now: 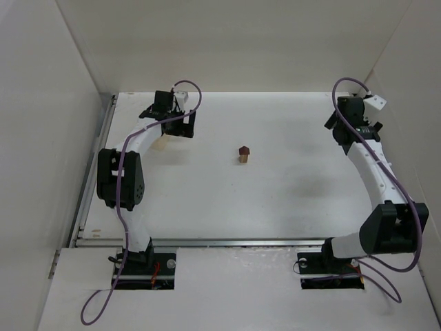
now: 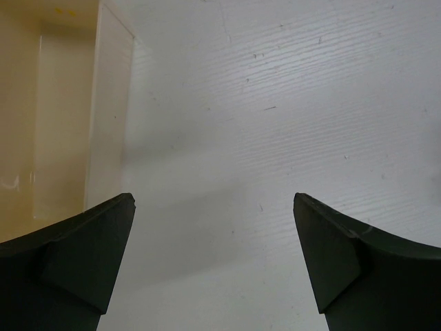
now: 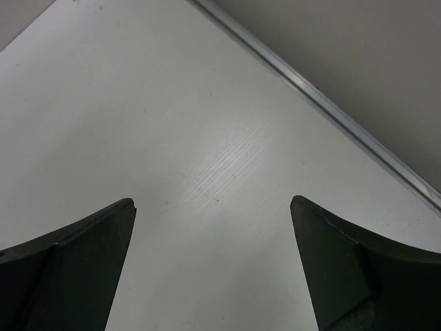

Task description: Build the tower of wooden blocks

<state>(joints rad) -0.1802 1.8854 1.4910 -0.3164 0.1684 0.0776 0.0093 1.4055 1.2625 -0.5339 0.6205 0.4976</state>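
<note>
In the top view the dark reddish-brown cube (image 1: 244,149) sits on top of the light tan cube (image 1: 244,159) near the middle of the table, as a small stack. My left gripper (image 1: 182,128) is open and empty at the far left, well away from the stack. My right gripper (image 1: 342,135) is open and empty at the far right, also well away. In the left wrist view the left gripper (image 2: 213,207) has only bare table between its jaws. The right gripper (image 3: 212,207) shows the same in the right wrist view. Neither wrist view shows the cubes.
A pale yellow plastic oblong box (image 1: 160,143) lies by the left arm, partly hidden under it; it fills the left side of the left wrist view (image 2: 62,124). White walls enclose the table. A metal rail (image 3: 331,110) runs along the table edge by the right gripper.
</note>
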